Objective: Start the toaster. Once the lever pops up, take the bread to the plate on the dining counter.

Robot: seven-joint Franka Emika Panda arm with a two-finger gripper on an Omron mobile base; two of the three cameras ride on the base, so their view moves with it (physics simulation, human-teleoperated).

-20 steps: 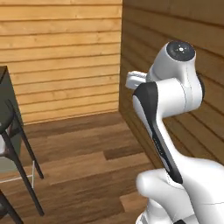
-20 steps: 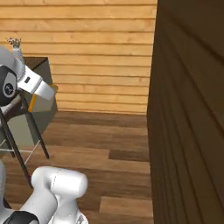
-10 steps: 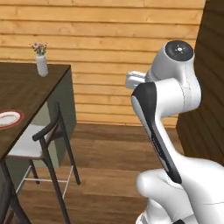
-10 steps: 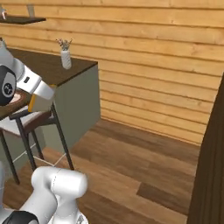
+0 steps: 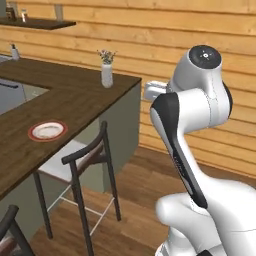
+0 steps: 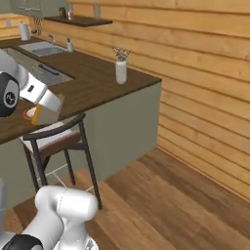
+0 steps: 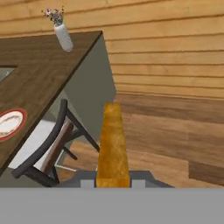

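Currently gripper [image 7: 113, 183] clamps bread [image 7: 113, 148] edge-on, slice jutting forward from fingers, well short of plate [image 5: 47, 131]. Plate sits on dining counter [image 5: 75, 95], near front edge, above chair [image 5: 85, 165]. Risks, as judgement: thin slice gripped at one end may pivot or slip during swing; low reach could strike chair back; off-centre release leaves bread overhanging red rim. Vase [image 5: 107, 75] well clear.

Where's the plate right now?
The plate lies on the dining counter at the left of the left base view, above the dark chair, nearer than the flower vase.
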